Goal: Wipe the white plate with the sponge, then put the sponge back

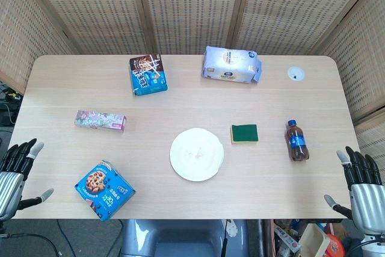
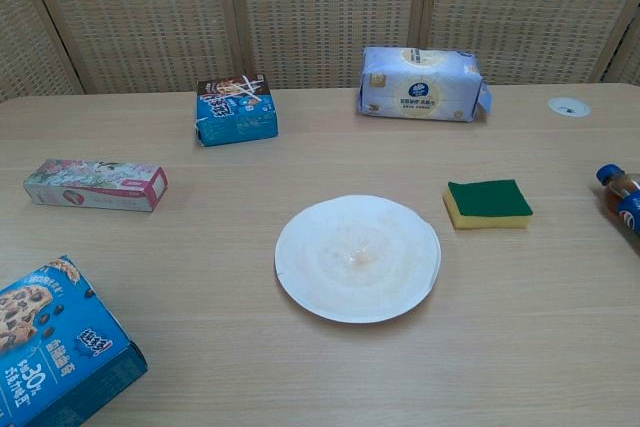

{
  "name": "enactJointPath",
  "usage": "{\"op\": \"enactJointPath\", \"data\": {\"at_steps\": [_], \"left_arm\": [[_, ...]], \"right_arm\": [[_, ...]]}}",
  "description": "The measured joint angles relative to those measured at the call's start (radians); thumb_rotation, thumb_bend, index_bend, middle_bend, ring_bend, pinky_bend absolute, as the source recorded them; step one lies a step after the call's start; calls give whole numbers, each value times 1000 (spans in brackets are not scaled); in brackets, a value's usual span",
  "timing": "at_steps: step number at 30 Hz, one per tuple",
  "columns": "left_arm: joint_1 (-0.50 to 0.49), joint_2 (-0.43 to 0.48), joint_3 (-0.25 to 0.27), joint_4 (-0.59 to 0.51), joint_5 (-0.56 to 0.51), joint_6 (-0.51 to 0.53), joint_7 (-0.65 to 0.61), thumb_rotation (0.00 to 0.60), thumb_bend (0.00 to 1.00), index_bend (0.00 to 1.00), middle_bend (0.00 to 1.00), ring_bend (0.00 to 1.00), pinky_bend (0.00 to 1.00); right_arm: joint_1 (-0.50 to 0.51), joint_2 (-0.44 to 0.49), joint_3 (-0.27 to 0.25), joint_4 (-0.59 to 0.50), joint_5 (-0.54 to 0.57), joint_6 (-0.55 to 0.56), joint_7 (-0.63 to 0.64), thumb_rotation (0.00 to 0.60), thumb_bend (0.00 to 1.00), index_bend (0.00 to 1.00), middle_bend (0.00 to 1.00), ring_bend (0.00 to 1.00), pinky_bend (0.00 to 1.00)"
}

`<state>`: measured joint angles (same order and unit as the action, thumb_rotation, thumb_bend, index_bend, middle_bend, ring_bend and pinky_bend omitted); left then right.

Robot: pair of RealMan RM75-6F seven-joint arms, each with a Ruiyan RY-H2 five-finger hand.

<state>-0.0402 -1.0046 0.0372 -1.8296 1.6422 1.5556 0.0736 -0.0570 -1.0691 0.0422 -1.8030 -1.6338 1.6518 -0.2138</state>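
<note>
The white plate [image 1: 197,154] [image 2: 357,256] lies flat near the table's middle front, with a faint smear at its centre. Just to its right rests the sponge [image 1: 244,133] [image 2: 488,203], green side up over a yellow base, apart from the plate. My left hand [image 1: 15,170] hovers off the table's front-left corner, fingers spread and holding nothing. My right hand [image 1: 360,185] hovers off the front-right corner, likewise spread and empty. Neither hand shows in the chest view.
A cola bottle [image 1: 296,141] [image 2: 622,195] lies right of the sponge. A cookie box [image 1: 104,189] [image 2: 55,347] sits front left, a pink box [image 1: 100,121] [image 2: 96,184] mid left, a blue box [image 1: 147,74] [image 2: 236,109] and tissue pack [image 1: 231,64] [image 2: 421,83] at the back.
</note>
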Motion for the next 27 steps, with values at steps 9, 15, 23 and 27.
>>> {"op": "enactJointPath", "data": {"at_steps": [9, 15, 23, 27], "left_arm": [[-2, -9, -4, -1, 3, -5, 17, 600, 0, 0, 0, 0, 0], [-8, -18, -9, 6, 0, -16, 34, 600, 0, 0, 0, 0, 0], [-30, -48, -31, 6, -28, -45, 79, 600, 0, 0, 0, 0, 0], [-36, -56, -39, 6, -49, -57, 91, 600, 0, 0, 0, 0, 0]], "right_arm": [[6, 0, 2, 0, 12, -15, -2, 600, 0, 0, 0, 0, 0], [54, -1, 30, 11, 37, -77, 15, 600, 0, 0, 0, 0, 0], [295, -32, 118, 92, 119, -412, 109, 600, 1, 92, 26, 0, 0], [443, -100, 160, 195, 178, -582, 137, 600, 21, 130, 86, 1, 40]]}}
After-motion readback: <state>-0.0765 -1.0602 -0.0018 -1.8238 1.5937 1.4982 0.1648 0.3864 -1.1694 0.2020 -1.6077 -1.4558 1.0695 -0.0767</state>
